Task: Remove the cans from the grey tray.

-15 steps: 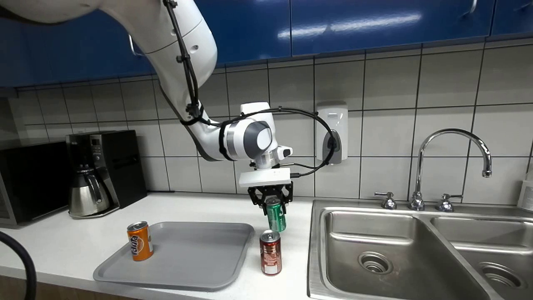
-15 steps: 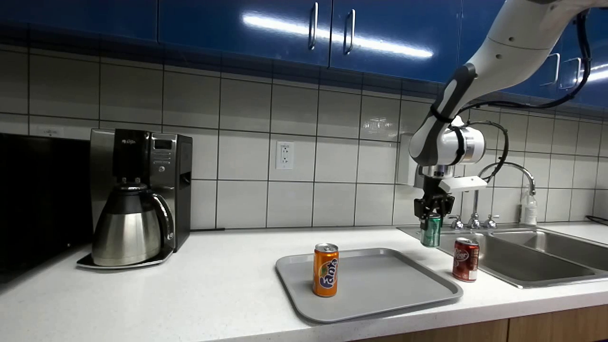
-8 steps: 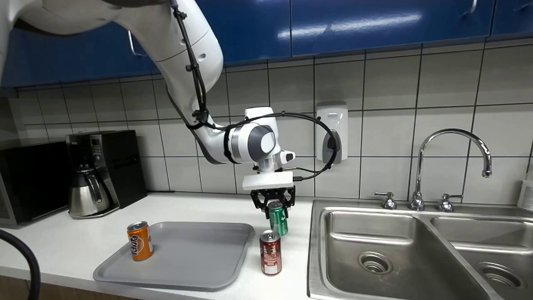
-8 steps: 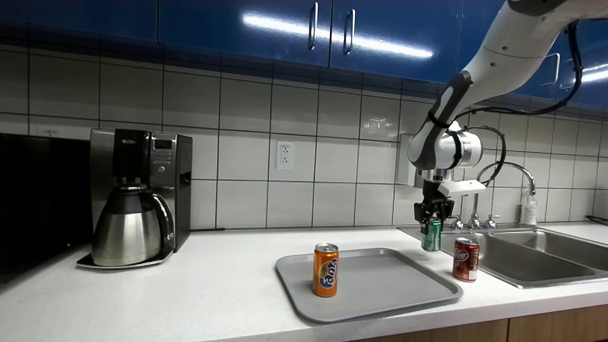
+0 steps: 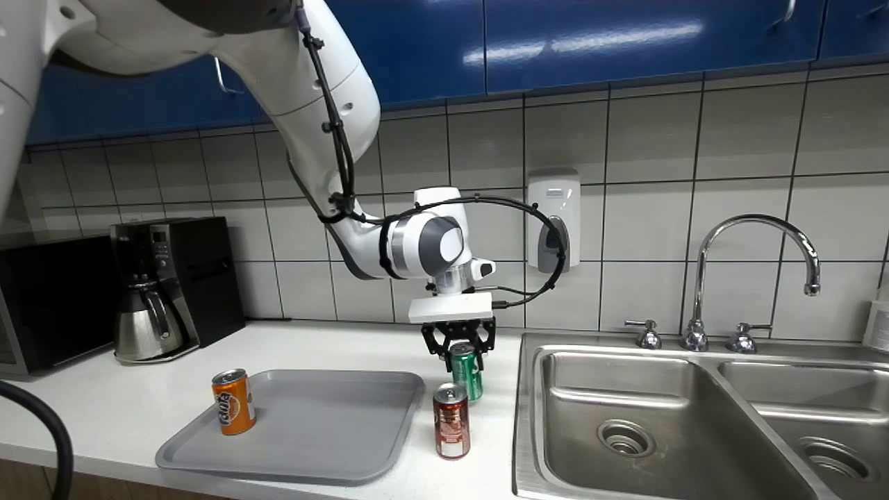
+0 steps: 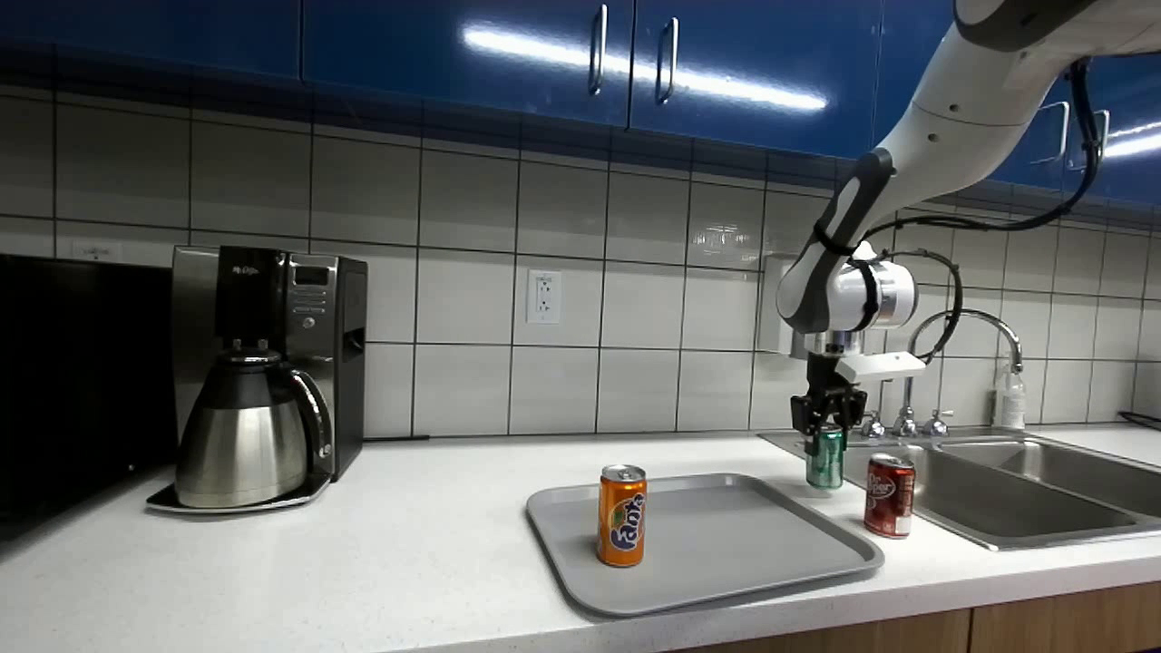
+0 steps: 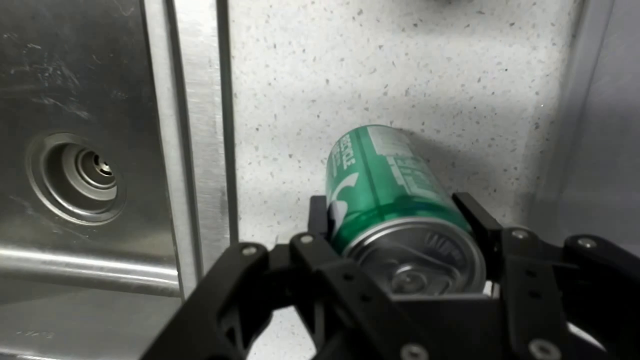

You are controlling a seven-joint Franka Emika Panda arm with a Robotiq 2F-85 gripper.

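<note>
The orange can (image 5: pixel 233 403) stands upright on the left part of the grey tray (image 5: pixel 333 423); both also show in an exterior view, the can (image 6: pixel 622 517) and the tray (image 6: pixel 735 535). The red can (image 5: pixel 451 422) stands on the counter between tray and sink, also seen in an exterior view (image 6: pixel 890 497). My gripper (image 7: pixel 390 200) is closed around the upper part of the green can (image 7: pixel 385 170), a finger on each side. The green can (image 6: pixel 824 462) is slightly tilted, low over the counter behind the red can; I cannot tell whether its base touches.
The steel sink (image 5: pixel 531 417) with its faucet (image 5: pixel 694 298) lies right beside the cans. A coffee maker with a steel pot (image 6: pixel 245 444) and a black microwave (image 5: pixel 55 298) stand at the left. A soap dispenser (image 5: pixel 553 208) hangs on the tiled wall.
My gripper has moved down with the green can in it, lowering it toward the counter behind the red can. The orange can, red can and tray have not moved.
</note>
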